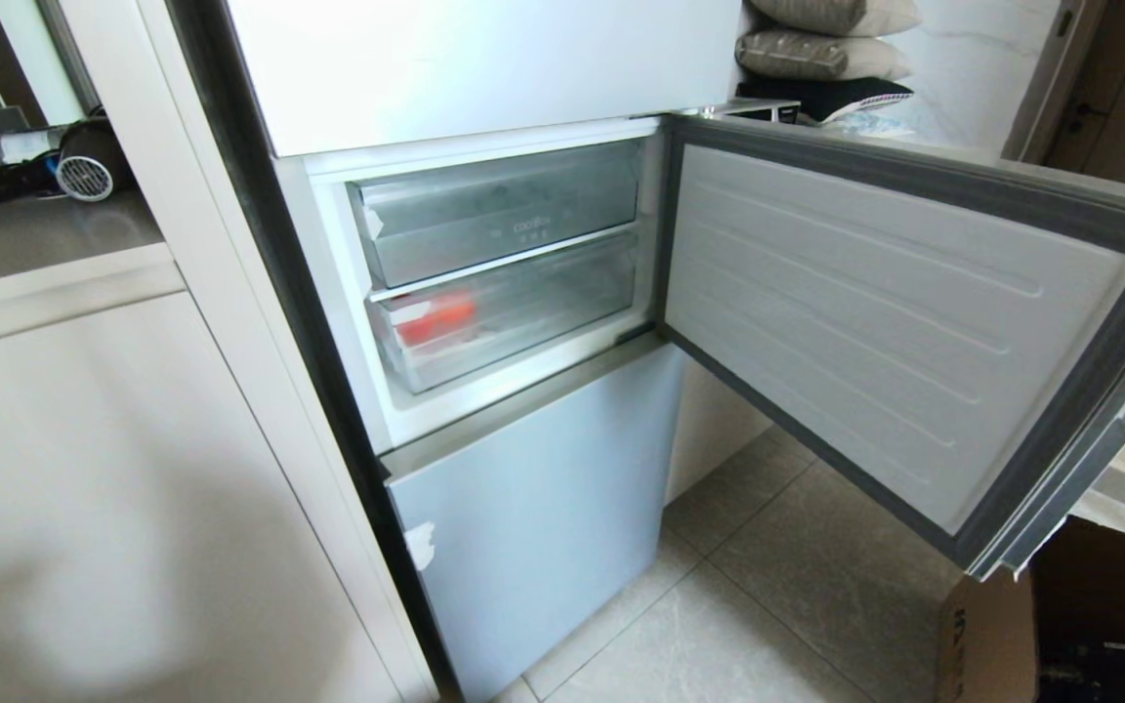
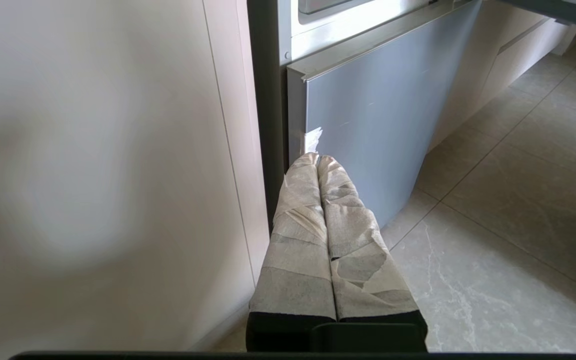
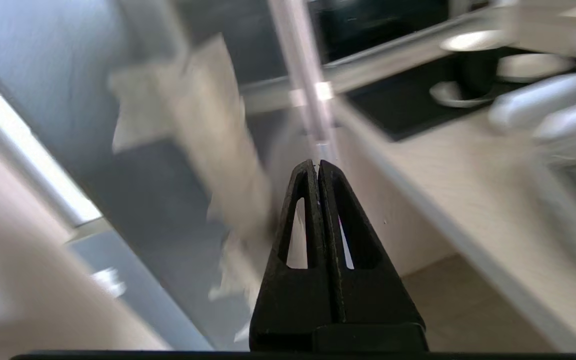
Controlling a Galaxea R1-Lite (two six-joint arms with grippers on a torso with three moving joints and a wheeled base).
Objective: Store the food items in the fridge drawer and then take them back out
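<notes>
The fridge's middle compartment stands open in the head view. Its lower clear, frosted fridge drawer [image 1: 523, 327] is pushed in. A bright red food item [image 1: 436, 319] shows dimly through the drawer's front, at its left end. Neither arm appears in the head view. My left gripper [image 2: 317, 159], its fingers wrapped in pale tape, is shut on nothing and hangs low beside the grey-blue lower fridge door [image 2: 368, 120]. My right gripper [image 3: 316, 164] is black and shut on nothing. It is held in the air between the fridge side and a pale counter [image 3: 468, 170], with a blurred scene behind it.
The compartment door [image 1: 875, 322] is swung wide to the right, over the tile floor [image 1: 768, 625]. A clear bin with faint lettering [image 1: 499, 210] sits above the drawer. A white cabinet panel [image 1: 113, 469] flanks the fridge on the left. A cardboard box [image 1: 987, 640] stands at the lower right.
</notes>
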